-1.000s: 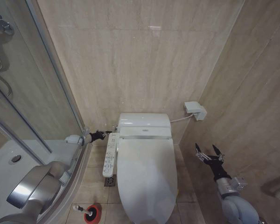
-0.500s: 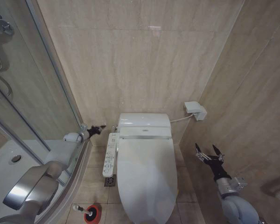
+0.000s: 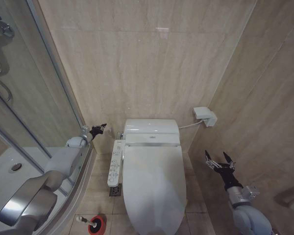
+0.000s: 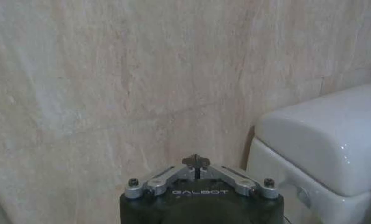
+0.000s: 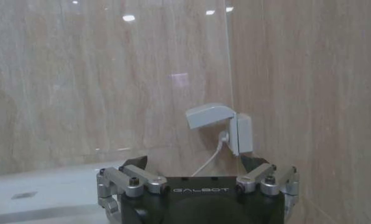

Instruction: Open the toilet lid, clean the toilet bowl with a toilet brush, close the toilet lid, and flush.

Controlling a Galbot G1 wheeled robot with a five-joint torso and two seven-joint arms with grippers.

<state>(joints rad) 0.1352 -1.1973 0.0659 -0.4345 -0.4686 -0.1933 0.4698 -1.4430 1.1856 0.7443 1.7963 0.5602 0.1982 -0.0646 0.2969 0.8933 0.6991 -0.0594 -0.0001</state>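
The toilet lid (image 3: pixel 154 181) lies closed, so the toilet bowl is hidden under it. The white tank (image 3: pixel 151 128) stands behind it at the wall. The toilet brush (image 3: pixel 86 221) sits in its red holder (image 3: pixel 99 225) on the floor, left of the toilet's front. My left gripper (image 3: pixel 99 129) is shut with nothing in it, raised beside the tank's left end near the wall; in the left wrist view the left gripper (image 4: pixel 196 162) points at the wall with the tank (image 4: pixel 323 140) beside it. Low on the right, my right gripper (image 3: pixel 219 160) hangs open and empty.
The white bidet control strip (image 3: pixel 115 161) runs along the toilet's left side. A glass shower enclosure (image 3: pixel 34 112) closes off the left. A white wall box (image 3: pixel 205 116) with a cable sits right of the tank, also seen as the wall box (image 5: pixel 220 123). The right wall stands close.
My left gripper has risen and drawn slightly left, away from the tank's lower side toward the wall. The right arm and the toilet have not moved.
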